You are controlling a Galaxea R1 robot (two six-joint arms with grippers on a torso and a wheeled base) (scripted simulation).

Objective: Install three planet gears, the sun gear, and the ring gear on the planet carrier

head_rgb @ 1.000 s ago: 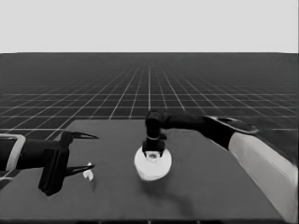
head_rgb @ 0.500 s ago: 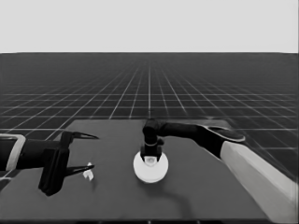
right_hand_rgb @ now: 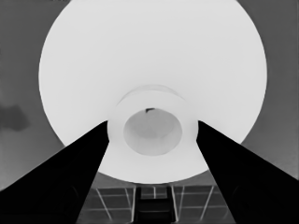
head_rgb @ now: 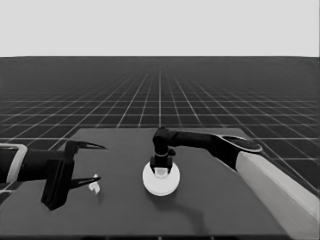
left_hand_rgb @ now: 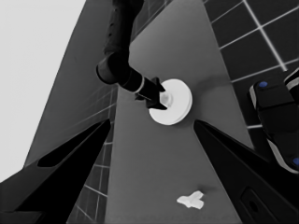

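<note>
The ring gear, the larger round part, lies at the middle of the table, a white disc with a raised collar round its hole. My right gripper stands straight over it, and its fingers press that collar from both sides. The left wrist view shows the same disc with the right gripper on it. The planet gears, the sun gear and the planet carrier are hidden. My left gripper waits open over the table's left end.
A thin white piece lies on the table beside the left gripper's lower finger, loose and not held; it also shows in the left wrist view. Dark machinery with blue lights stands past the table's edge.
The right gripper and the larger round part have shifted together a little to the left and toward the table's front. The left arm has not moved.
</note>
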